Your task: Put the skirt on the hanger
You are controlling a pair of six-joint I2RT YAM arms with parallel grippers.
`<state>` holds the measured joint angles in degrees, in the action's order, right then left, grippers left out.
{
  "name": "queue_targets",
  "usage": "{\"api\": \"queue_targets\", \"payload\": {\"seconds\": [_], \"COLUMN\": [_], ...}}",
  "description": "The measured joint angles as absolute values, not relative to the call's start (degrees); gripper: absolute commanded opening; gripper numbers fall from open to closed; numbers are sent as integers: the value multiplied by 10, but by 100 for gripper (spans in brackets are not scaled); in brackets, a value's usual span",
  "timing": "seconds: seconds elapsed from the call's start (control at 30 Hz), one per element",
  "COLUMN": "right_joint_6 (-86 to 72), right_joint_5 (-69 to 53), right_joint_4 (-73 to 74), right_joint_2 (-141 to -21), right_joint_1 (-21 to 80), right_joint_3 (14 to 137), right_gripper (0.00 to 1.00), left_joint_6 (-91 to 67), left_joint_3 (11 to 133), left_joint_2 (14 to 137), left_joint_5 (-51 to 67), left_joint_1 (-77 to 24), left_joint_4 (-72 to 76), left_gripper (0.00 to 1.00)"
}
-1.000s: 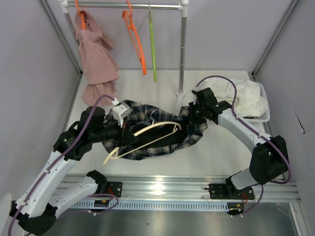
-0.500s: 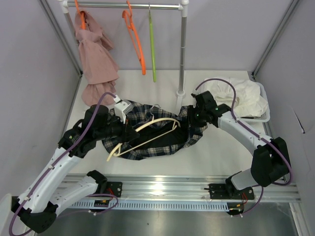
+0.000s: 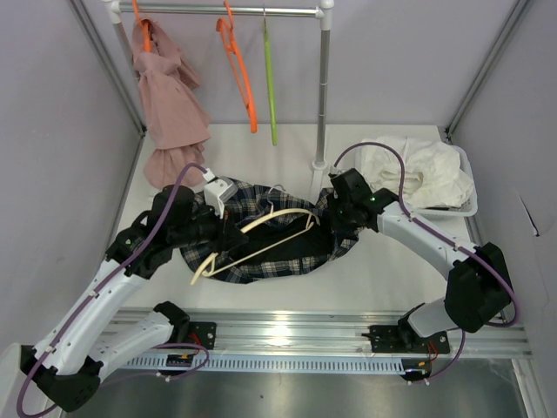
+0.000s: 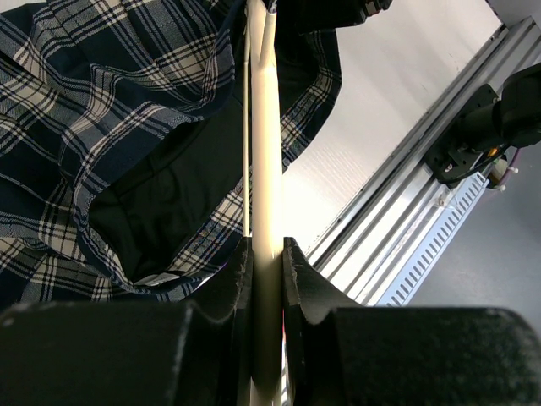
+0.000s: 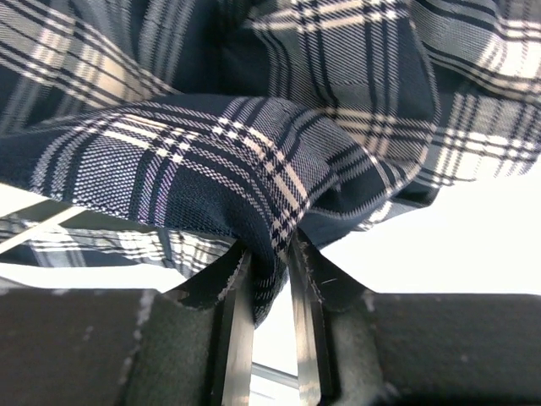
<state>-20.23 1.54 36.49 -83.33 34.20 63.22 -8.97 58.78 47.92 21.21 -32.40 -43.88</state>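
The navy plaid skirt (image 3: 287, 257) lies bunched on the white table in the middle of the top view. Over it the cream hanger (image 3: 265, 228) is held up at a slant, and its lower end sits between the pads of my left gripper (image 3: 228, 237), which is shut on it. In the left wrist view the hanger (image 4: 266, 127) runs straight up from my left gripper (image 4: 266, 249) over the skirt (image 4: 127, 127). At the skirt's right edge my right gripper (image 3: 341, 218) is lowered onto the cloth. In the right wrist view a fold of the skirt (image 5: 254, 127) lies between the fingers of my right gripper (image 5: 269, 254), which is part open.
A clothes rack stands at the back, its post (image 3: 324, 87) just behind the skirt. It carries a pink garment (image 3: 170, 104), an orange hanger (image 3: 239, 74) and a green hanger (image 3: 270, 87). A white basket of white cloth (image 3: 435, 174) is at the right. A metal rail (image 3: 287, 331) runs along the front edge.
My right gripper let go, moved slightly down, and is now part open around a fold at the skirt's right edge. My left gripper kept hold of the hanger and barely moved.
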Motion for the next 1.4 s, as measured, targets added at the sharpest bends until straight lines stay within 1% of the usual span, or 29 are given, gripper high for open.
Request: {"api": "queue_targets", "payload": {"seconds": [0.17, 0.23, 0.27, 0.3, 0.37, 0.4, 0.47, 0.5, 0.67, 0.83, 1.13, 1.4], "right_joint_6": [-196, -194, -194, -194, -191, -191, -189, -188, -183, -182, -183, -188], "right_joint_5": [48, 57, 61, 65, 70, 72, 76, 77, 81, 81, 83, 95], "right_joint_4": [387, 394, 396, 398, 406, 412, 426, 434, 470, 502, 550, 583], "right_joint_2": [-833, -833, -833, -833, -833, -834, -834, -835, -846, -856, -862, -862], "right_joint_1": [352, 357, 358, 359, 361, 361, 361, 361, 361, 362, 384, 400], "right_joint_3": [633, 634, 634, 634, 639, 644, 662, 675, 754, 804, 846, 888], "right_gripper": [34, 34, 31, 22, 14, 7, 1, 0, 0, 0, 0, 0], "left_joint_6": [-90, -89, -89, -89, -88, -88, -85, -85, -80, -70, -65, -65], "left_joint_3": [588, 588, 588, 588, 587, 586, 586, 586, 586, 586, 586, 586], "left_joint_2": [484, 485, 485, 485, 485, 485, 485, 485, 485, 485, 491, 507], "left_joint_5": [215, 217, 218, 218, 222, 225, 230, 234, 259, 262, 256, 244], "left_joint_1": [-324, -324, -324, -324, -324, -324, -324, -324, -326, -339, -348, -385], "left_joint_4": [-433, -431, -429, -429, -426, -425, -424, -423, -409, -402, -381, -371], "left_gripper": [0, 0, 0, 0, 0, 0, 0, 0, 0, 0, 0, 0]}}
